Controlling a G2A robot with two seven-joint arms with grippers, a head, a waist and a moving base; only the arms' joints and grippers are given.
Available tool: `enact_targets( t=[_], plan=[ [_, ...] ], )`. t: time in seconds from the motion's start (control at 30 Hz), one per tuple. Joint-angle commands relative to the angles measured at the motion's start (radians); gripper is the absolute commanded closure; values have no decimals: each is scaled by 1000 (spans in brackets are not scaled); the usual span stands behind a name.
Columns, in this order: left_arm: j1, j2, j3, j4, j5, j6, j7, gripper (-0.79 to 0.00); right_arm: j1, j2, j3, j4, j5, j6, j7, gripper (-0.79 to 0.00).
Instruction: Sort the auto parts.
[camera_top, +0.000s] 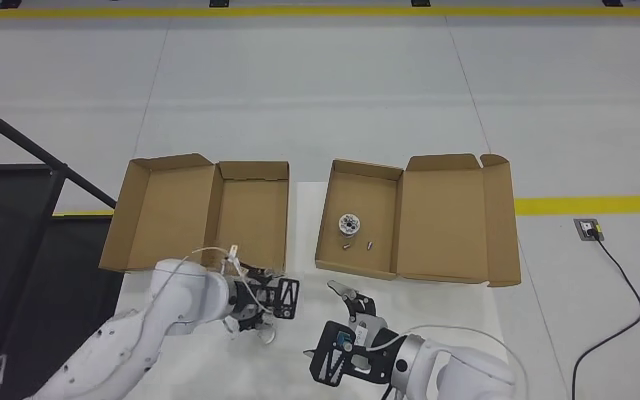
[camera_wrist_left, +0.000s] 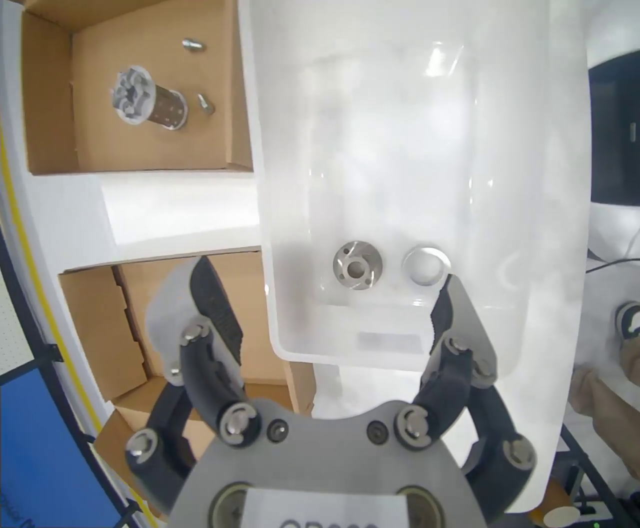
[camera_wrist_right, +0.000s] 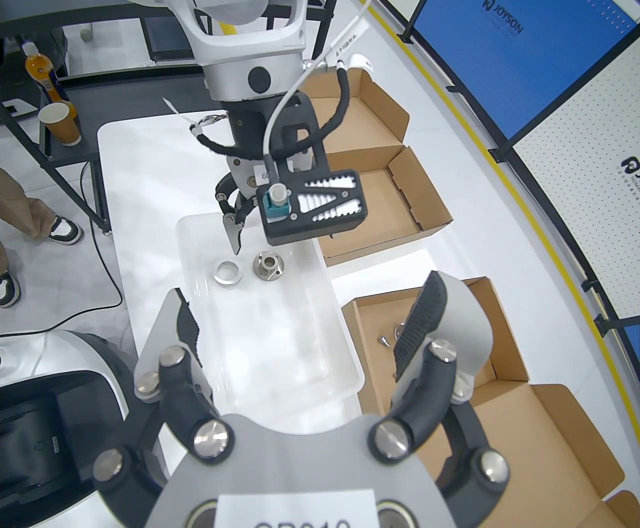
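Note:
A clear plastic tray (camera_wrist_left: 400, 350) holds a flanged metal hub (camera_wrist_left: 357, 270) and a metal ring (camera_wrist_left: 425, 265). My left gripper (camera_wrist_left: 330, 300) hangs open just above the tray's end, one finger close by the ring. From the right wrist, the hub (camera_wrist_right: 268, 265) and ring (camera_wrist_right: 228, 273) lie under the left gripper (camera_wrist_right: 235, 235). My right gripper (camera_wrist_right: 305, 325) is open and empty over the tray's other end (camera_wrist_right: 345, 345). The right cardboard box (camera_top: 355, 225) holds a ribbed cylinder part (camera_top: 348, 223) and two small bolts (camera_top: 369, 243). The left cardboard box (camera_top: 250, 215) has nothing in it.
Both boxes have their lids folded flat outward (camera_top: 450, 215). A dark side table carries a paper cup (camera_wrist_right: 60, 122) and a bottle (camera_wrist_right: 42, 75) beyond the tray. A cable (camera_top: 610, 320) runs across the floor at the right.

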Motion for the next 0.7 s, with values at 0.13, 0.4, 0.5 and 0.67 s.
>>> enact_targets(
  t=[0.13, 0.4, 0.5, 0.67],
  plan=[
    [-154, 36, 216, 28, -126, 0, -76, -770, 0, 0, 0, 0, 0, 0, 0, -785],
    [-283, 31, 336, 142, -234, 0, -159, -680, 0, 0, 0, 0, 0, 0, 0, -785],
    [-307, 23, 372, 172, -242, 7, -166, -702, 0, 0, 0, 0, 0, 0, 0, -785],
    [-331, 3, 417, 202, -257, 25, -185, -631, 0, 0, 0, 0, 0, 0, 0, -785]
  ],
)
